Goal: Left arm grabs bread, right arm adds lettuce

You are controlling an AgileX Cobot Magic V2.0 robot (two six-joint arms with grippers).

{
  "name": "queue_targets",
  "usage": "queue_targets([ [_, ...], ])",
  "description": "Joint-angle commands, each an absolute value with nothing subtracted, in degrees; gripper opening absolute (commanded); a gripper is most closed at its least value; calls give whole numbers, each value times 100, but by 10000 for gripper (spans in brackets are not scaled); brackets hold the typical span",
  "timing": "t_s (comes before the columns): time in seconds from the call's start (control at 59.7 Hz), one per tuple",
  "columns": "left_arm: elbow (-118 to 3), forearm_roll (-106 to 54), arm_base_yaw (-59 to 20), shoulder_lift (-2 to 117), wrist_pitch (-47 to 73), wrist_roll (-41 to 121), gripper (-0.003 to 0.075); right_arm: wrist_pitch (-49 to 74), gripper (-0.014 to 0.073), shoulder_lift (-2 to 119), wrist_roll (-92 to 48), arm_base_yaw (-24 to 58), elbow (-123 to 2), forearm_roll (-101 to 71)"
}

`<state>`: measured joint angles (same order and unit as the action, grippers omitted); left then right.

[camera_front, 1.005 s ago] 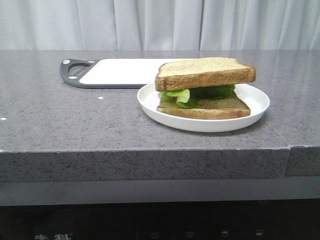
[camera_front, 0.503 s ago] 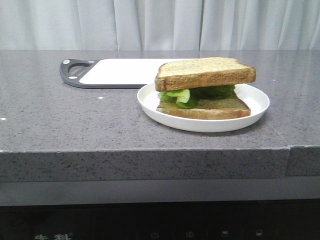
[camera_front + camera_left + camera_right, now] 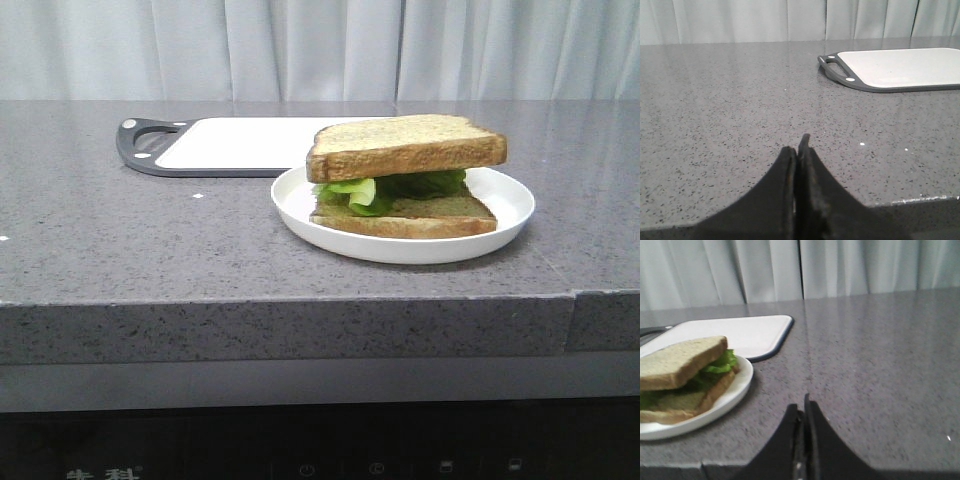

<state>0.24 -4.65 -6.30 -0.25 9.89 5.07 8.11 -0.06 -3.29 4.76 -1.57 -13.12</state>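
Observation:
A thick slice of bread (image 3: 405, 146) lies on top of a green lettuce leaf (image 3: 390, 188), which lies on a thinner bottom slice (image 3: 405, 217) in a white plate (image 3: 500, 230). The right wrist view shows the same stack: bread (image 3: 677, 361), lettuce (image 3: 720, 362). My left gripper (image 3: 799, 145) is shut and empty, low over bare counter near the front edge, far from the plate. My right gripper (image 3: 802, 407) is shut and empty, over the counter beside the plate. Neither arm shows in the front view.
A white cutting board with a dark rim and handle (image 3: 230, 142) lies behind the plate; it also shows in the left wrist view (image 3: 900, 67) and the right wrist view (image 3: 740, 332). The grey stone counter (image 3: 150, 250) ends at a front edge; a curtain hangs behind.
The whole front view has shifted a few pixels to the left. The sandwich, plate and board keep their places relative to each other.

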Motion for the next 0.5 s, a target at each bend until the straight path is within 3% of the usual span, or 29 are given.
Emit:
queue_targets([
  [0.0, 55, -494, -635, -123, 483, 458, -20, 302, -61, -177, -286, 297, 29, -1209],
  [0.486, 55, -494, -635, -123, 483, 458, -21, 457, -61, -179, -291, 289, 139, -1176],
])
